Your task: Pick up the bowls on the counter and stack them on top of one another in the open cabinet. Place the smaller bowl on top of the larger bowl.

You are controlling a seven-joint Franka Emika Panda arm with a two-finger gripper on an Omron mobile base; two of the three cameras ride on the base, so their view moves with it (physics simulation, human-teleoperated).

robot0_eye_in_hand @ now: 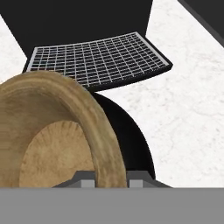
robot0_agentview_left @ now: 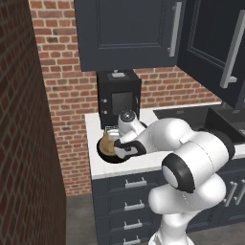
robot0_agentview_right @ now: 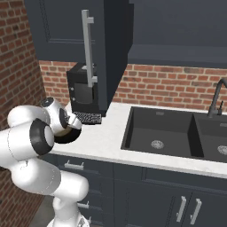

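Observation:
The smaller tan wooden bowl [robot0_eye_in_hand: 52,144] fills the lower left of the hand view, tilted and very close. My gripper [robot0_eye_in_hand: 110,180] is shut on its rim, one fingertip [robot0_eye_in_hand: 84,180] inside and one outside. The larger glossy black bowl [robot0_eye_in_hand: 133,135] shows just behind and under it, resting on the white counter [robot0_eye_in_hand: 188,100]. In the left base view the gripper [robot0_agentview_left: 115,143] holds the wooden bowl [robot0_agentview_left: 106,142] over the black bowl [robot0_agentview_left: 106,158] near the counter's left front. In the right base view the black bowl [robot0_agentview_right: 70,135] peeks from behind my arm. The cabinet [robot0_agentview_right: 177,24] hangs above the sink.
A black coffee machine [robot0_agentview_left: 119,98] stands at the back against the brick wall, and its wire drip grate [robot0_eye_in_hand: 98,57] lies just past the bowls. An open cabinet door with a long silver handle [robot0_agentview_right: 88,48] hangs above. A dark double sink [robot0_agentview_right: 159,133] lies to the right.

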